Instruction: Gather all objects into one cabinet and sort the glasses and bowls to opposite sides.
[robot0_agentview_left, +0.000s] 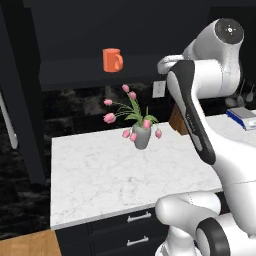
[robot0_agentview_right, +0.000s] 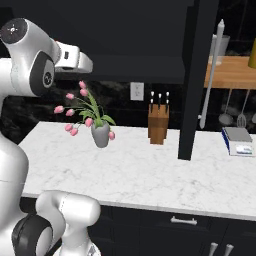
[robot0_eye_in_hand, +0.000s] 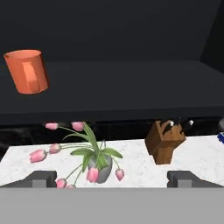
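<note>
I'm hovering my gripper (robot0_eye_in_hand: 112, 177) with fingers spread wide and empty, facing the open cabinet (robot0_eye_in_hand: 131, 94), where one orange mug (robot0_eye_in_hand: 27, 71) is sitting at the shelf's left end (tulip vase (robot0_eye_in_hand: 101, 168) below, ignoring it), so next I'm judging a reach left toward it.

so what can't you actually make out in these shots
- Cabinet shelf, left base view: right part hidden behind the arm; beside the orange mug it's too dark to read.
- Knife block, left base view: mostly hidden by the arm.
- Gripper, hand view: hand body cut off at the bottom.
- Scale, left base view: cut by the right edge.
</note>
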